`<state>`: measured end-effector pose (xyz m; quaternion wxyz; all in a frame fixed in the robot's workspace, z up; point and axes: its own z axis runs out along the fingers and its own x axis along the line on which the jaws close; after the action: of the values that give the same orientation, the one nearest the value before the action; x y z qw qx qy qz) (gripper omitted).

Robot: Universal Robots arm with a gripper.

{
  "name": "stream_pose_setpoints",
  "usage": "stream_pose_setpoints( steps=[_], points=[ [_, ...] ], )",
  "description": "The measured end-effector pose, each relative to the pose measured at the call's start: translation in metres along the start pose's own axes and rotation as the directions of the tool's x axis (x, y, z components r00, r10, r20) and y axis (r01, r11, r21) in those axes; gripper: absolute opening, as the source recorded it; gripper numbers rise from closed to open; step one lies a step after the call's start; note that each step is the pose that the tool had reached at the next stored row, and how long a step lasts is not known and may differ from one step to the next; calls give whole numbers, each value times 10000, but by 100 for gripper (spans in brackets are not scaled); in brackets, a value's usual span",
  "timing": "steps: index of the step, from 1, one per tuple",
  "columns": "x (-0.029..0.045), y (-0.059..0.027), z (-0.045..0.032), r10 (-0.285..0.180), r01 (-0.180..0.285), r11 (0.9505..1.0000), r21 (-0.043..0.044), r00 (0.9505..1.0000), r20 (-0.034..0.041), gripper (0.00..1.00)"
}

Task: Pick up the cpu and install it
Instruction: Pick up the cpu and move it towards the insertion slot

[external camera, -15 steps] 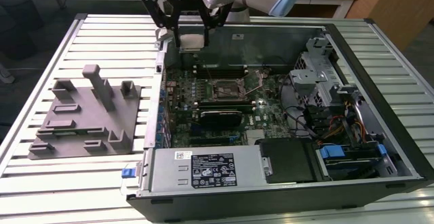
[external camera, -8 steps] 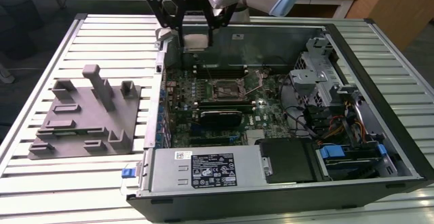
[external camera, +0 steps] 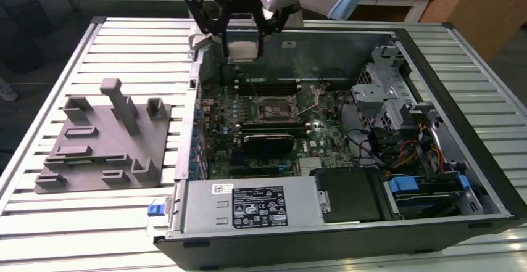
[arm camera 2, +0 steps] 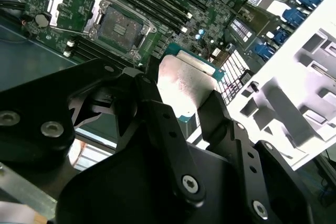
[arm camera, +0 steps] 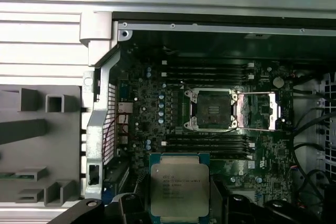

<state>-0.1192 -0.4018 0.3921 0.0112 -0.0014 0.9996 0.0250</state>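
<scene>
One small square silvery-topped cpu (arm camera: 179, 190) is clenched by the black end effector (arm camera 2: 185, 103), held level above the green motherboard (arm camera: 262, 163), apart from the open metal-framed socket (arm camera: 211, 109).

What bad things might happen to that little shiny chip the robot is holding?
The pincer grips the cpu only by its edges, up over the motherboard. If it slips, it may drop onto the board's parts. The open socket is a small framed square, so coming down crooked or off-centre might knock its metal frame instead of seating.
</scene>
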Motion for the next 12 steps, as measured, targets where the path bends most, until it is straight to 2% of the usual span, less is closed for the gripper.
stream_pose_setpoints(
  steps=[12],
  points=[
    [-115, 0, 3, 0, 0, 10000, 0, 10000, 0, 54]
  ],
)
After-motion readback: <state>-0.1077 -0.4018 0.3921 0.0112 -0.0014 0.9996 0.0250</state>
